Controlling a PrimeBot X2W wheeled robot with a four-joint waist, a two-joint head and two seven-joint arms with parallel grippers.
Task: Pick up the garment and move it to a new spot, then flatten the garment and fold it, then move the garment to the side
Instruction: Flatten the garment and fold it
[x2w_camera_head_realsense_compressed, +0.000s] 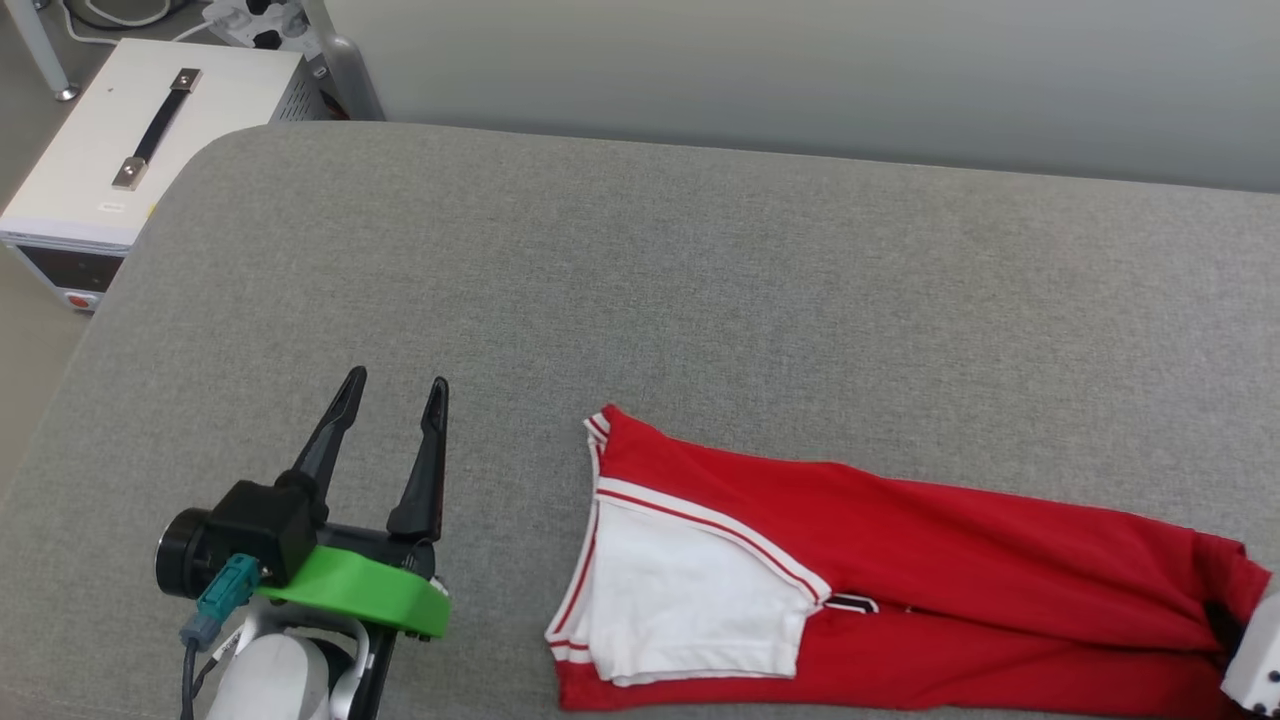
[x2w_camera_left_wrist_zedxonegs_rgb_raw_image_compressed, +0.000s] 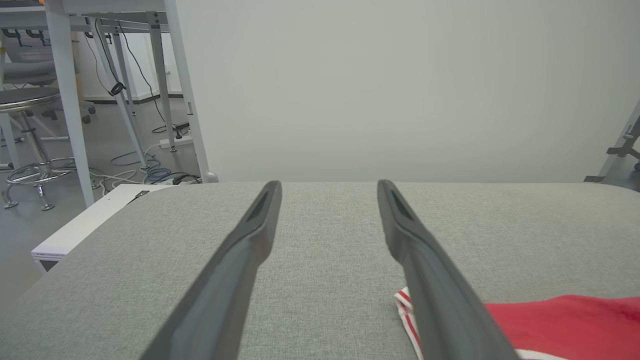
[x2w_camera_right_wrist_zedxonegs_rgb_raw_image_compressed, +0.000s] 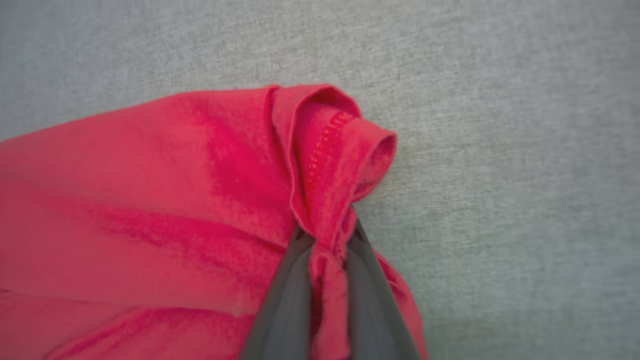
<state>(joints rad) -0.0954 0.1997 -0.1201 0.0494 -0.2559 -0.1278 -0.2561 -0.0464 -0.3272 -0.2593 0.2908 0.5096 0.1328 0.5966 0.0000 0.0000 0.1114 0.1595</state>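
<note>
The right gripper (x2w_camera_right_wrist_zedxonegs_rgb_raw_image_compressed: 327, 235) has its jaws pinched on a bunched red hem corner of the shirt (x2w_camera_head_realsense_compressed: 900, 570). From there the shirt runs leftward in a long band across the grey fabric-covered counter (x2w_camera_head_realsense_compressed: 640, 280). Its white-sleeve end lies near the left gripper (x2w_camera_head_realsense_compressed: 395, 385), the nearer arm to that free end, jaws spread and empty, pointing forward.

Grey fabric surface (x2w_camera_head_realsense_compressed: 700, 260) against pale wall (x2w_camera_head_realsense_compressed: 800, 70); white box (x2w_camera_head_realsense_compressed: 80, 170) beside; stool (x2w_camera_left_wrist_zedxonegs_rgb_raw_image_compressed: 25, 96), floor cables (x2w_camera_left_wrist_zedxonegs_rgb_raw_image_compressed: 155, 174).
</note>
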